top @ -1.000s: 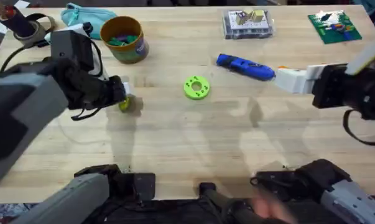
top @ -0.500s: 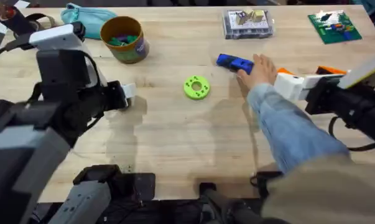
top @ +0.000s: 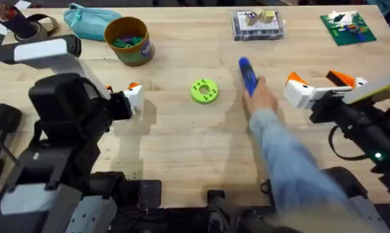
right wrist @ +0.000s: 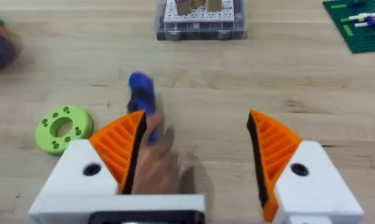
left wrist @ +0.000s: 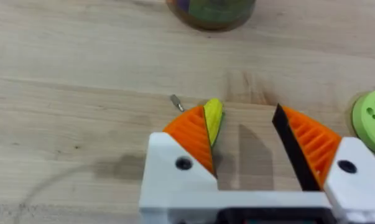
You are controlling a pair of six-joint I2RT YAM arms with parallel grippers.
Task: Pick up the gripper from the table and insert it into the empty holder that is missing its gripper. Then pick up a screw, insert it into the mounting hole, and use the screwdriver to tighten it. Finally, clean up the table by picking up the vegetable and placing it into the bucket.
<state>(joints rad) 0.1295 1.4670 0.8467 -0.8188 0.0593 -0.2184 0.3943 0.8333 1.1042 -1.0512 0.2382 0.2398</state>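
A: We see the left hand [left wrist: 243,140] low over the tabletop [top: 182,142], fingers apart. A small yellow-green vegetable [left wrist: 212,116] lies against the inner face of one orange pad [left wrist: 190,134]; nothing clamped. A tiny screw [left wrist: 176,102] sits just beside it on the wood.

B: Right hand [right wrist: 193,146]?

A: Fingers wide apart, empty. A person's hand [top: 262,100] reaches in ahead of it and grips the blue screwdriver [top: 248,74], which now points away from the arm bases. Half a second ago it lay crosswise under that same hand; a second ago it lay flat with nobody touching it.

B: Anything in the way?

A: The sleeve [top: 292,162] crosses the middle of the tabletop, in front of the right arm. The green disc [top: 204,90] sits between the two hands, apart from both.

B: Bucket?

A: Yellow bucket [top: 128,40] at the far left, upright, colourful bits inside, teal pouch [top: 85,21] just beside it. The clear parts box [top: 258,24] and green board [top: 348,27] sit along the far edge, tape rolls [top: 26,27] in the far left corner.

B: Left arm moved?

A: Yes, we see its wrist turned since a second ago, and its orange pads now show from overhead.
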